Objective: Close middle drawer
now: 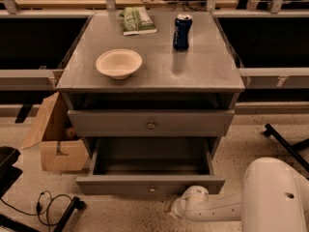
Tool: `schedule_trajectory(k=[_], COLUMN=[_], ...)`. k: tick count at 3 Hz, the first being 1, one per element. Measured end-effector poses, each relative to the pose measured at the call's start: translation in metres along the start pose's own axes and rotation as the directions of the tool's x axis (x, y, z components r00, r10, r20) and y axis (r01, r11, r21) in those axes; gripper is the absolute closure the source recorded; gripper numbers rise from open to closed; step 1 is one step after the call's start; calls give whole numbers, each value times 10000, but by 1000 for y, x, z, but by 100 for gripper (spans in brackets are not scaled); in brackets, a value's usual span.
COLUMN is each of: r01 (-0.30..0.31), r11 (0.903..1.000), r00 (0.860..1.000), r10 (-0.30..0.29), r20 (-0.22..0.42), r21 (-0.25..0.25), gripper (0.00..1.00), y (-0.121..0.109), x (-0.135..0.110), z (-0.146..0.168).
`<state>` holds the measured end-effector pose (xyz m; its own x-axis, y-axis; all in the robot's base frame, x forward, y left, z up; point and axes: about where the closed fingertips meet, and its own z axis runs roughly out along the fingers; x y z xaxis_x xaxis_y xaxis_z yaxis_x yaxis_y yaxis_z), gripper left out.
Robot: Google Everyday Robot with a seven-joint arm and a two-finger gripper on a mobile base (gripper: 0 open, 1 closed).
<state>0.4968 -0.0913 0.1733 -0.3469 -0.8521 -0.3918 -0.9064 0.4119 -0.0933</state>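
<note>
Clearly, the grey cabinet (207, 71) fills the centre, and the robot's white arm (270, 197) comes in from the bottom right. The middle drawer (116, 183) is pulled far out, below the top drawer (193, 123). On the cabinet stand a bowl (119, 63), a green packet (137, 20) and a blue can (182, 31). The gripper (181, 210) is low, close before the open drawer's front; if it is open or holds something, I cannot tell.

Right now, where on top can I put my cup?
The top is bare front right, before the can and right of the bowl. Crowded at the back by the packet. The pincer sits low by the open drawer.
</note>
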Motion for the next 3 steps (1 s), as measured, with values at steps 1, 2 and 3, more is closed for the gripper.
schedule_trajectory(k=[1, 2, 3], r01=[0, 0, 0], r11=[10000, 10000, 10000], r00=[10000, 10000, 10000], r10=[0, 0, 0], r20=[0, 0, 0], r21=[-1, -1, -1], gripper=[36, 13, 0], y=[0, 0, 0], x=[0, 0, 0], z=[0, 0, 0])
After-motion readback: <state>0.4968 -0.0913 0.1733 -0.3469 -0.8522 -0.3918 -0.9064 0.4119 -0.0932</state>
